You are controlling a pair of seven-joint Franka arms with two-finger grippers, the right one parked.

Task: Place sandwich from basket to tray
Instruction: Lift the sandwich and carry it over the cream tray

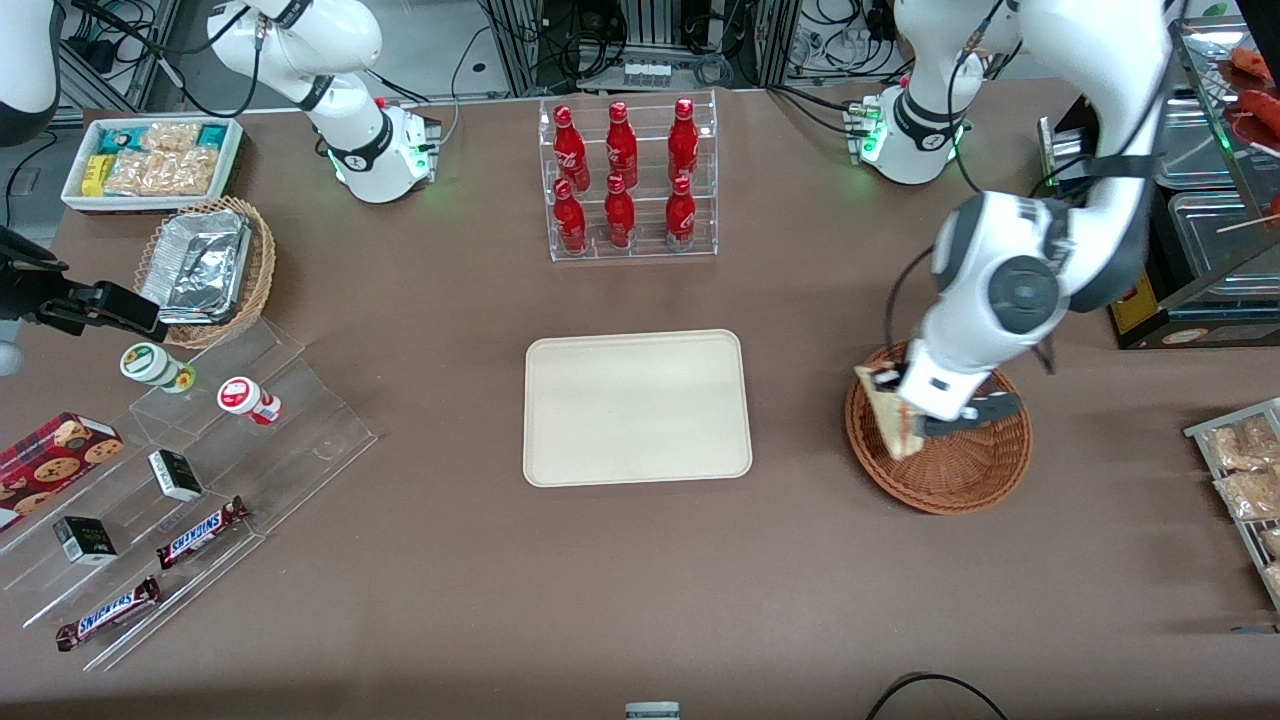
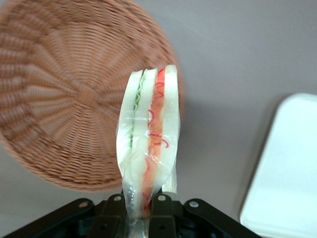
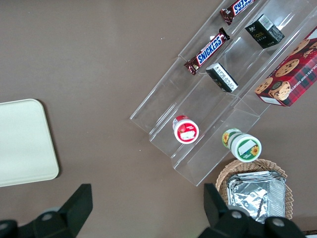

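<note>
The gripper (image 1: 925, 418) hangs over the basket (image 1: 950, 470), at the rim that faces the tray (image 1: 637, 407); its fingers (image 2: 159, 210) are pinched on one corner of the sandwich (image 1: 888, 412), which in the wrist view (image 2: 148, 139) stands clear of the wicker, the woven floor beneath it bare. The step in hand looks like the carry — the lift seems done, the set-down not yet. To do it well, I would keep the wedge above the basket rim until it is past it; travel level across the bare table toward the tray's nearest short edge; keep the pinch steady, since only clear wrap and a thin corner are held — a jerk could let it slip; lower it well inside the low rim before letting go.
</note>
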